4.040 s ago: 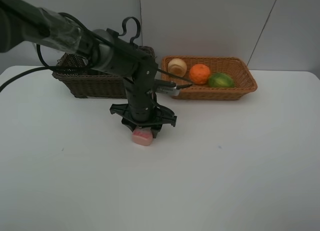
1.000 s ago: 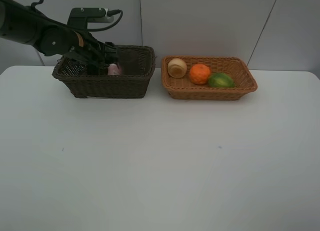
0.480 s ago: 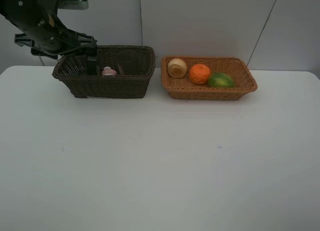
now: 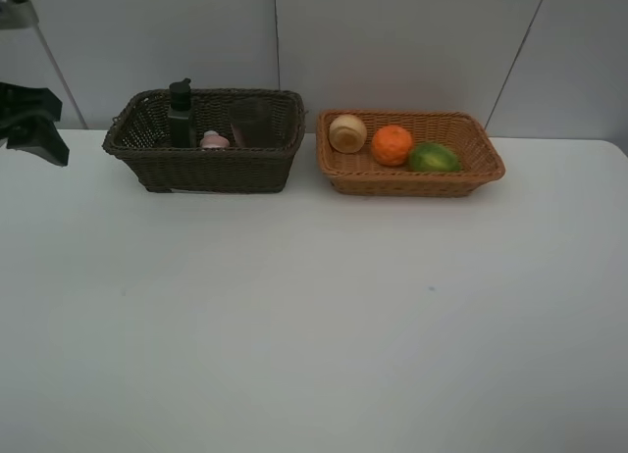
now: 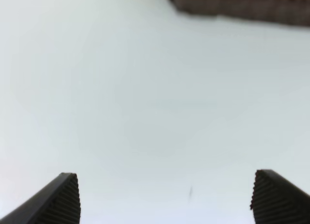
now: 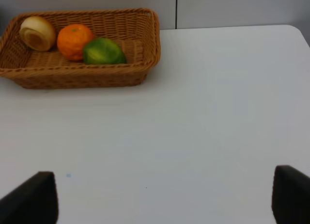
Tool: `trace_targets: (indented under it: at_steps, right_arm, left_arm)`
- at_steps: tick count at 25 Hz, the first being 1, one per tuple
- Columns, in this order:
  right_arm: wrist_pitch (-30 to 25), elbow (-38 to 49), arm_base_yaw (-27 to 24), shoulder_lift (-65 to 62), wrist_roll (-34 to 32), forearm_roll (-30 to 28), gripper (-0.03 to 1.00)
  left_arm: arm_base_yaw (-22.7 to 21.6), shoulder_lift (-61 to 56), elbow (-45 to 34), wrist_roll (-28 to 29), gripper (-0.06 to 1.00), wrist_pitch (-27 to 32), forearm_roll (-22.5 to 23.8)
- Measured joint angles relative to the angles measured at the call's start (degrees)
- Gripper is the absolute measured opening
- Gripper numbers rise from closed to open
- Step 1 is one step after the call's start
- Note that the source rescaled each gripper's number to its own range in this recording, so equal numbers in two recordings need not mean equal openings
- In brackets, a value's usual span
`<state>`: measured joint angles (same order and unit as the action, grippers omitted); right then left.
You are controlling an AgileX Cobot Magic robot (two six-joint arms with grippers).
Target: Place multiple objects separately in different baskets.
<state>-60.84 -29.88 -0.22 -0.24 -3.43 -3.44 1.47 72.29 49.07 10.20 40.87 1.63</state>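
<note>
Black left gripper (image 5: 164,197) fingers (image 5: 65,195) end in ribbed, wedge-shaped tips. The right gripper (image 6: 164,197) fingers (image 6: 34,197) are black, blunt-ended.

White table (image 4: 314,326) and pale wall (image 4: 412,41).
Stretched wide and matte across all three views, marked only by a tiny dark speck (image 4: 430,288) right of the middle and another faint one (image 4: 123,293) toward the left. Met at the far edge by the wall, split by one upright seam (image 4: 275,36) and two slanted seams (image 4: 520,51) into plain panels.
</note>
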Motion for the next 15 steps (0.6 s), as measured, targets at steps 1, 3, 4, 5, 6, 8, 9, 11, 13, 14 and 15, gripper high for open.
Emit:
trace_targets:
  at_steps: [1, 3, 4, 5, 6, 8, 9, 11, 13, 14, 15]
  right_arm:
    - [0.00, 0.00, 0.00, 0.00, 0.00, 0.00, 0.90]
    - [0.00, 0.00, 0.00, 0.00, 0.00, 0.00, 0.90]
    - [0.00, 0.00, 0.00, 0.00, 0.00, 0.00, 0.90]
    - [0.00, 0.00, 0.00, 0.00, 0.00, 0.00, 0.90]
    - [0.00, 0.00, 0.00, 0.00, 0.00, 0.00, 0.90]
    - [0.00, 0.00, 0.00, 0.00, 0.00, 0.00, 0.90]
    - [0.00, 0.00, 0.00, 0.00, 0.00, 0.00, 0.90]
    - [0.00, 0.00, 0.00, 0.00, 0.00, 0.00, 0.90]
    - [0.00, 0.00, 0.00, 0.00, 0.00, 0.00, 0.90]
    - [0.00, 0.00, 0.00, 0.00, 0.00, 0.00, 0.90]
    - [0.00, 0.00, 0.00, 0.00, 0.00, 0.00, 0.90]
  left_arm:
    - [-1.15, -3.38, -1.99, -0.76, 0.92, 1.00, -0.26]
    - [-2.84, -9.97, -6.32, -1.49, 0.92, 3.19, -0.44]
    - [-3.30, -13.90, -8.10, -1.71, 0.92, 3.85, -0.47]
    - [-3.43, -17.99, -9.33, -1.84, 0.92, 4.75, -0.52]
    - [-3.43, -21.47, -10.57, -1.91, 0.92, 5.65, -0.64]
    - [-3.50, -29.81, -12.25, -2.06, 0.92, 7.69, -0.75]
    - [-3.50, -33.88, -12.85, -2.28, 0.92, 9.08, -0.75]
    - [-3.50, -41.05, -13.30, -3.37, 0.92, 11.89, -0.75]
    - [-3.50, -47.70, -13.38, -4.33, 0.92, 14.02, -0.75]
    - [-3.50, -50.94, -13.38, -4.61, 0.92, 15.28, -0.75]
    - [-3.50, -53.87, -13.38, -4.75, 0.92, 16.44, -0.90]
